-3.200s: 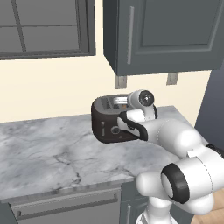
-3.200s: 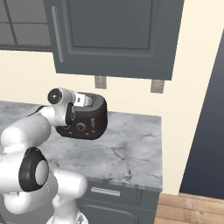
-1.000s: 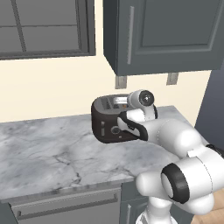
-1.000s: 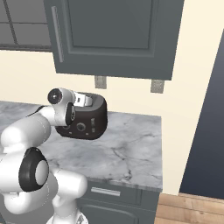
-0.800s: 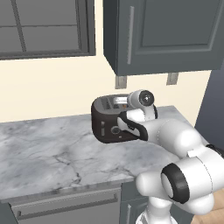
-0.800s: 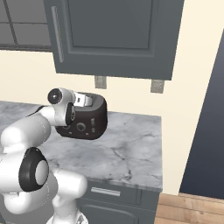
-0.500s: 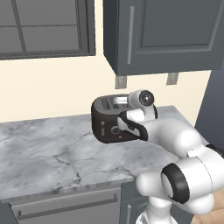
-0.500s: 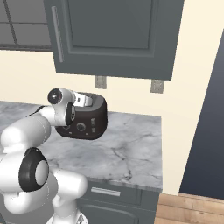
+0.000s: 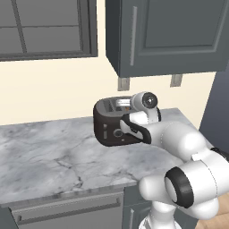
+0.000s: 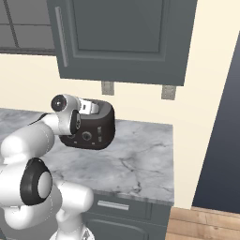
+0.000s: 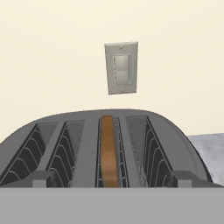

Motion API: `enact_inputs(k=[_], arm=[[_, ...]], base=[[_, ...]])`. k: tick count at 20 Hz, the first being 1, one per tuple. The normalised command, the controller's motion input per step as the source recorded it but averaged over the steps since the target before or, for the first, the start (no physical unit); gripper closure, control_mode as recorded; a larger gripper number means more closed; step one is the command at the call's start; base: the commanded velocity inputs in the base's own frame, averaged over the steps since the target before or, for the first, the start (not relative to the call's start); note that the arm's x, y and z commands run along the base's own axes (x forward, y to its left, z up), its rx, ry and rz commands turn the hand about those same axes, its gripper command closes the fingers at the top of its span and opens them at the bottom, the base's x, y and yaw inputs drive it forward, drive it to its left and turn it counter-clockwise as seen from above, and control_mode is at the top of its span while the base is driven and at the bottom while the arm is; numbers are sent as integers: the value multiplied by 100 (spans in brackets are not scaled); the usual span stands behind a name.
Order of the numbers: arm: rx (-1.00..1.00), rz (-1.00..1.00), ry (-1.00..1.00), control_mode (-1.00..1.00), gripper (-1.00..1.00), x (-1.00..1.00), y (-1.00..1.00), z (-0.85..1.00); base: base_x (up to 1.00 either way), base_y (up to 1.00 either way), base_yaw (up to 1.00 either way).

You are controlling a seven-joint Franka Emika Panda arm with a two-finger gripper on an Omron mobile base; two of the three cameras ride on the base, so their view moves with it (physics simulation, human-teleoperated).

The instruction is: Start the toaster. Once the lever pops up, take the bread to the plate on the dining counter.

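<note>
Gripper wide apart, nothing between the fingers, poised just above the near edge of the toaster. Finger tips straddle the slots. Directly ahead of the gripper, the bread stands on edge down in the third slot from the left; the other three slots hold only wire racks. Toaster sits on the marble counter. Beyond, on the cream wall, a grey wall switch.
</note>
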Motion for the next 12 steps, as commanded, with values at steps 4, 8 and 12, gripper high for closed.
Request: enact_inputs(k=[4, 8, 12], arm=[[0, 0, 0, -100, -100, 0, 0, 0], [0, 0, 0, -100, -100, 0, 0, 0], [0, 0, 0, -100, -100, 0, 0, 0]], base=[[0, 0, 0], [0, 0, 0], [0, 0, 0]])
